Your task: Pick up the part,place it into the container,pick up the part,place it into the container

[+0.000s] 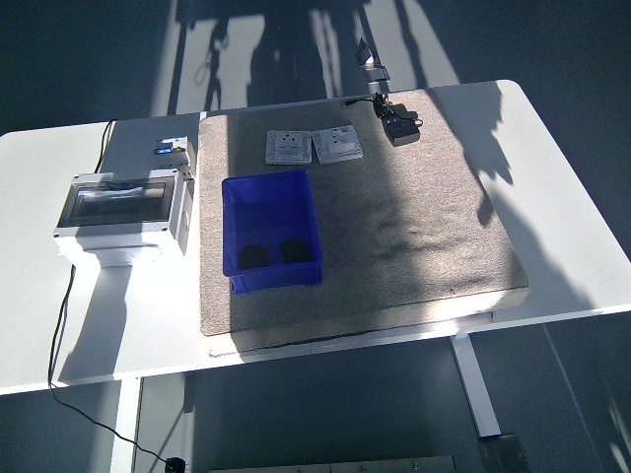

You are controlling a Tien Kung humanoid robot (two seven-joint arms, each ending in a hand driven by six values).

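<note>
A blue bin (272,232) stands on the grey mat (394,236) left of the middle. Two dark parts (254,255) (294,250) lie side by side in its near end. Neither of my hands is in view. Only an arm-like shadow falls on the table's right side.
Two grey square plates (288,147) (337,145) lie on the mat behind the bin. A black power adapter (400,128) with its cable sits at the mat's far edge. A grey electrical box with a clear lid (123,209) stands on the table's left.
</note>
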